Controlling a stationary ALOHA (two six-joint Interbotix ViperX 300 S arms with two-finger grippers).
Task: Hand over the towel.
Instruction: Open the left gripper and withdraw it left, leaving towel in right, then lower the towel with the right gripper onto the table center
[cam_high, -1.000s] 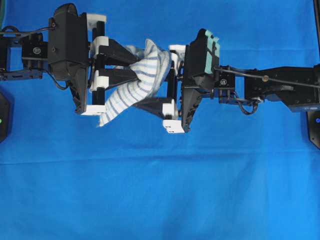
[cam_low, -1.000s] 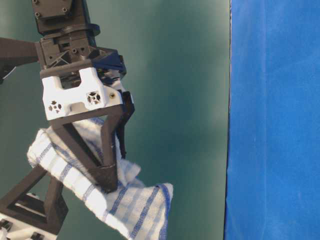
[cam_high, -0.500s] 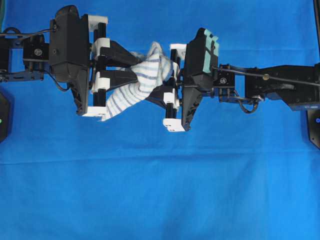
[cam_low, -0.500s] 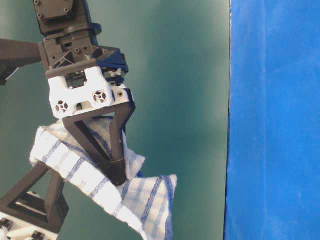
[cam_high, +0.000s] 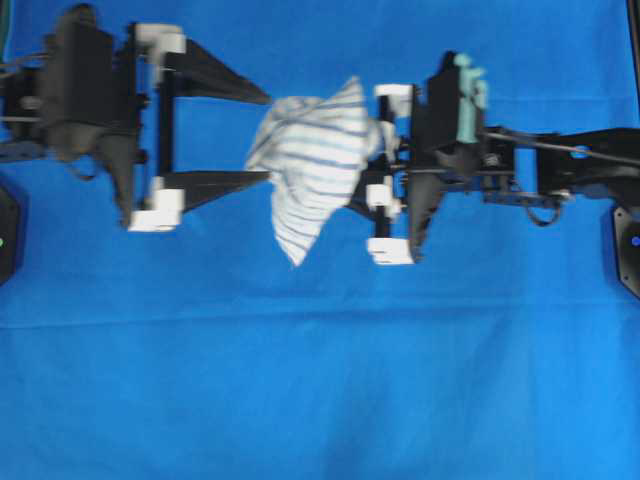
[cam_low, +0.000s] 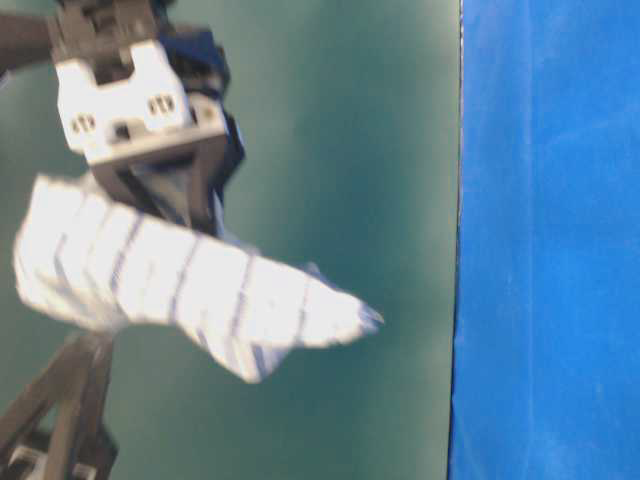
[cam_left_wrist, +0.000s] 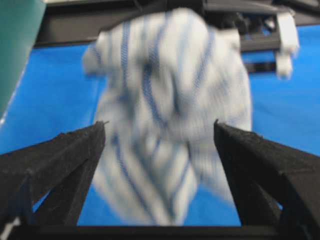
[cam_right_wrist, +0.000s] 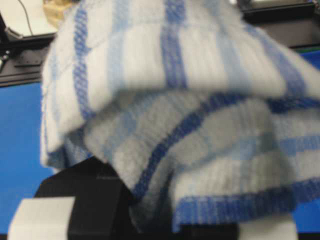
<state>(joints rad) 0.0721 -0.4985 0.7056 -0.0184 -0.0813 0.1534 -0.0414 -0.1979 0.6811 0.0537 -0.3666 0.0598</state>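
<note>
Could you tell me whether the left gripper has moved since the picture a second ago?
Yes. In the overhead view the left gripper has opened, let go of the towel and drawn back toward the left edge of the blue cloth.

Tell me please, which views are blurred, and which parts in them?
Overhead view: left gripper and towel smeared, the blue cloth fairly sharp. Table-level view: towel strongly streaked. Left wrist view: towel soft, gripper fingers sharper. Right wrist view: near folds out of focus.
</note>
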